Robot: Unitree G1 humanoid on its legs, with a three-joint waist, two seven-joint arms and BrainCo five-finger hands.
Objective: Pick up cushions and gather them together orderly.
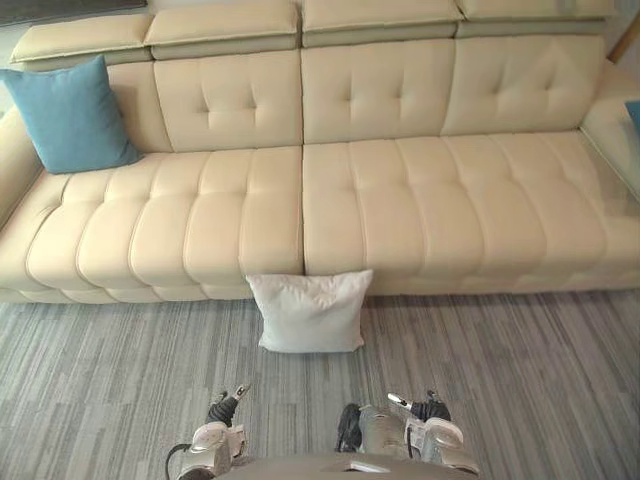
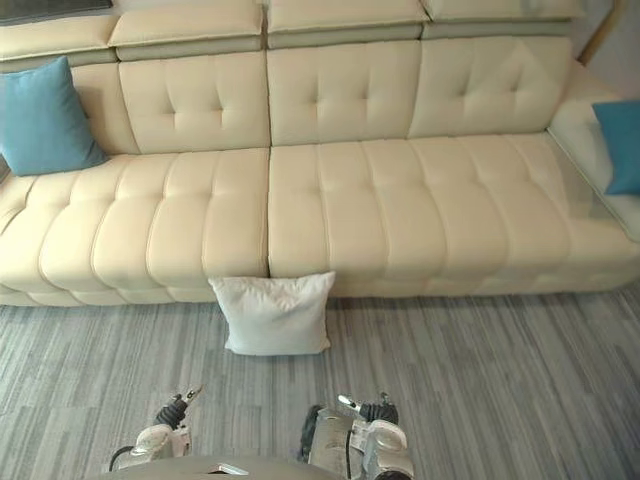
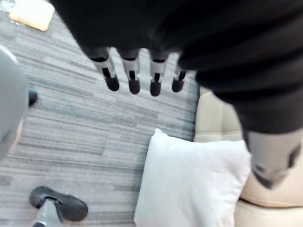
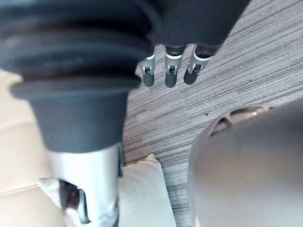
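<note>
Leaning on the front of the cream sofa [image 1: 420, 210], at its middle seam, we see a white cushion [image 1: 310, 312] on the grey striped carpet [image 1: 520, 380]: square, plump, slightly creased, upright. We note a teal cushion [image 1: 70, 113] propped against the backrest at the far left, and a second teal cushion [image 2: 622, 145] at the right end. Left hand [image 3: 134, 78] hangs above the carpet near the white cushion, fingers straight, holding nothing. Right hand [image 4: 170, 75] likewise, fingers extended and nothing held.

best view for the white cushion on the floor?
Left eye view: whole white cushion, standing against the sofa front. Right eye view matches. Left wrist view crops it; right wrist view catches a corner.
</note>
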